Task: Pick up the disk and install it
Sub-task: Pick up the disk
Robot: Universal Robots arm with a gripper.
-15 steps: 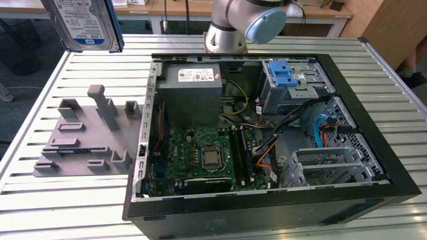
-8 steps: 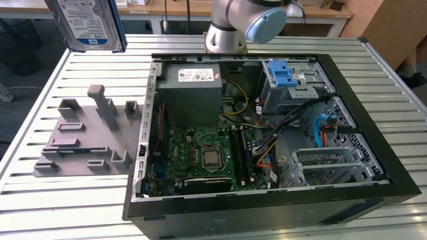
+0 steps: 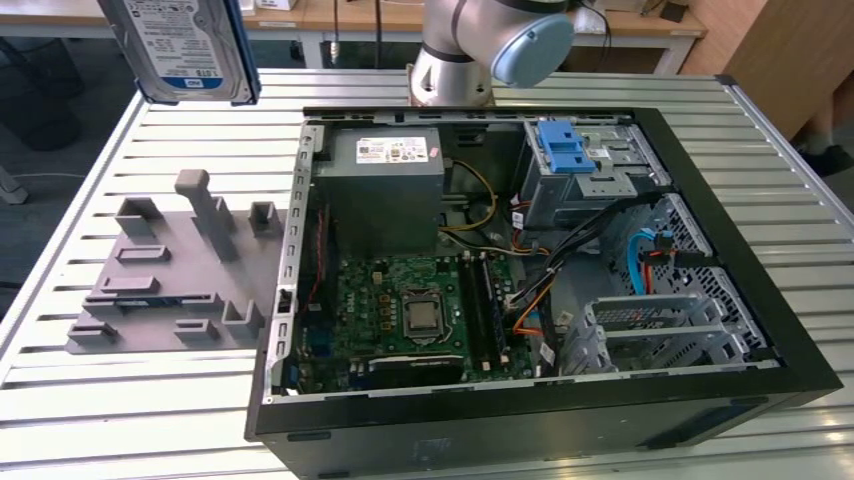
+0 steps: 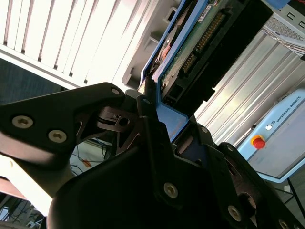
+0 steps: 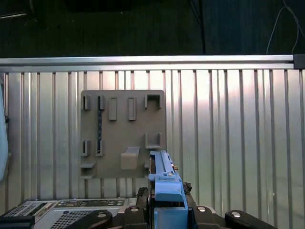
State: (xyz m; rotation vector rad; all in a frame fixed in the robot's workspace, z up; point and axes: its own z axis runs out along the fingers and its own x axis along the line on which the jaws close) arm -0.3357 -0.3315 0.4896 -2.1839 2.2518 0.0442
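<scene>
The gripper (image 4: 162,107) was clamped shut on the disk (image 3: 180,45), its black fingers (image 4: 148,114) pinching one end where the blue side rail (image 4: 169,117) turned the corner. In the exterior view the disk hung upright in the air, label outward, above the far corner of the slatted table (image 3: 134,400) on the exterior view's left. It was clear of both the grey fixture (image 3: 160,290) lying on the table and the open computer case (image 3: 534,425) beside it. The second wrist view showed the underside's green circuit board (image 4: 190,47) and a row of connector pins (image 4: 209,28) left bare. Judged from its metal body, the disk would be stiff and fairly heavy for its size, smooth enough to slip in a loose grip, and easily harmed by a knock. It looked best held by its edges or rails, squarely and firmly, keeping pressure off the board and the pins, though the plastic rails might give a little.
</scene>
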